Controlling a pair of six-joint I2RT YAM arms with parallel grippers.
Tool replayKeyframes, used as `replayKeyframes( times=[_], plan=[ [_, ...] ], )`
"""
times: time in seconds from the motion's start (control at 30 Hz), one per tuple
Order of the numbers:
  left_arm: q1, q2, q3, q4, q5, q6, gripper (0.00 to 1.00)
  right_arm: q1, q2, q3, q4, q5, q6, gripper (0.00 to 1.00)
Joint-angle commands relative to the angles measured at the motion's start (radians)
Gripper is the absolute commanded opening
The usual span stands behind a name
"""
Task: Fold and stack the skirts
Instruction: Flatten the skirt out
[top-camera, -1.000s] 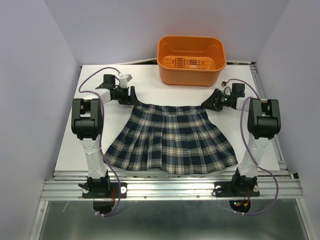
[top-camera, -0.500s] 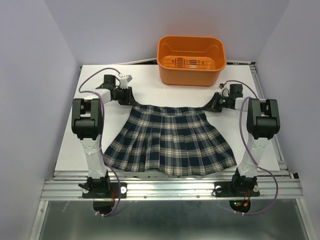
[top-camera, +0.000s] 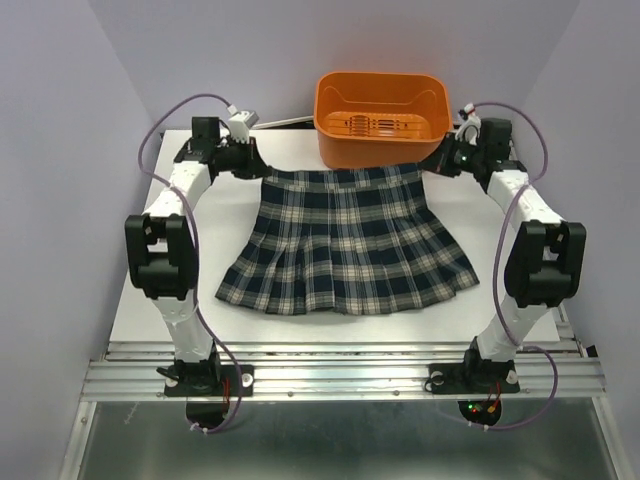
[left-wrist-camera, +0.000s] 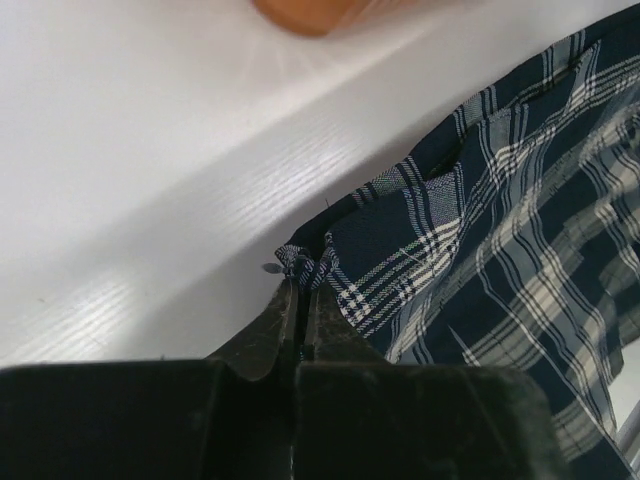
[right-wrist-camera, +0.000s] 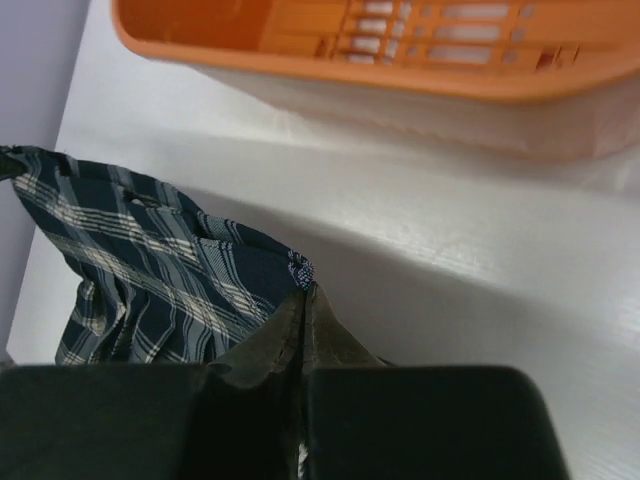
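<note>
**BOTH WAIST CORNERS PINCHED, FOLD NOT YET STARTED**

Nearest, at 6 o'clock: shows flared hem of skirt, fanned out flat on table, roughly mid-table. Points waistband to 12 o'clock & hem to 6. Puts long axis 9-to-3 across the hem, short axis 6-to-12.

Further out, approx 10 o'clock: shows left gripper clamped fully closed on the left waistband corner, cloth nipped btwn the tips. Same at 2 o'clock for right gripper, closed tight on the opp. corner. Holds waistband stretched btwn them, corners apparently well off the table, just short of orange basket at 12.

Step, by judgement: first fold, w/ grip made but no fold yet. Next prob. calls for carrying both corners together toward 6 o'clock over the hem, w/ even tension to avoid bunching pleats.
</note>
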Motion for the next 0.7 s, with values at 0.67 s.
replayKeyframes(
  times=[0.67],
  plan=[
    [-0.38, -0.593, 0.065, 0.234, -0.089, 0.067, 0.0, 0.081, -0.411, 0.216, 0.146, 0.03, 0.085, 0.01]
  ],
)
